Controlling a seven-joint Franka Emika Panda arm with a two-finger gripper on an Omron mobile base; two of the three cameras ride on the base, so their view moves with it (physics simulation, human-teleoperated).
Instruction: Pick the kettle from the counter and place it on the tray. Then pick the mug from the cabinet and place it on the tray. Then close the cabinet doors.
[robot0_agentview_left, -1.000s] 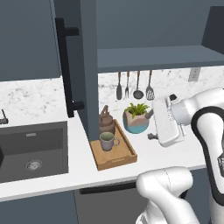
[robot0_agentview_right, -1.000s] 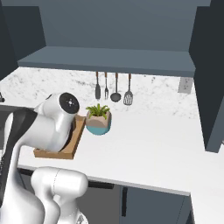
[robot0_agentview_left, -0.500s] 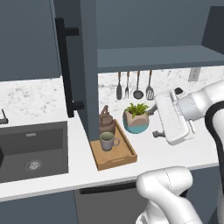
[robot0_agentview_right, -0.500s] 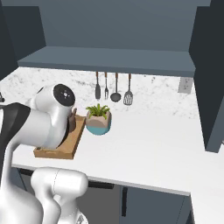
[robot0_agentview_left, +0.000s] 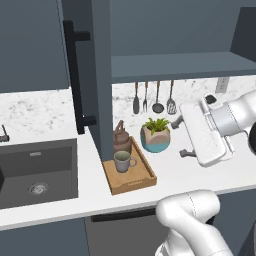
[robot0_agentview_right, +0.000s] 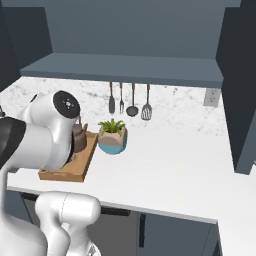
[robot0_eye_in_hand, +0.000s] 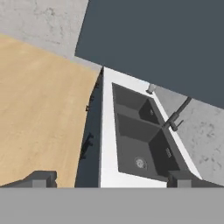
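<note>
Kettle (robot0_agentview_left: 121, 138) and mug (robot0_agentview_left: 122, 161) both sit on the tray (robot0_agentview_left: 143, 180), which lies on the counter (robot0_agentview_left: 200, 177) left of the plant pot (robot0_agentview_left: 155, 140), so what looks left is shutting the cabinet doors. With its fingers spread wide and nothing between them, the gripper (robot0_agentview_left: 180, 137) hovers sideways above the counter right of the pot. A clean finish, I judge, means pushing flat on the open left door (robot0_agentview_left: 101, 75) near its bar handle (robot0_agentview_left: 75, 80), clear of the tray
</note>
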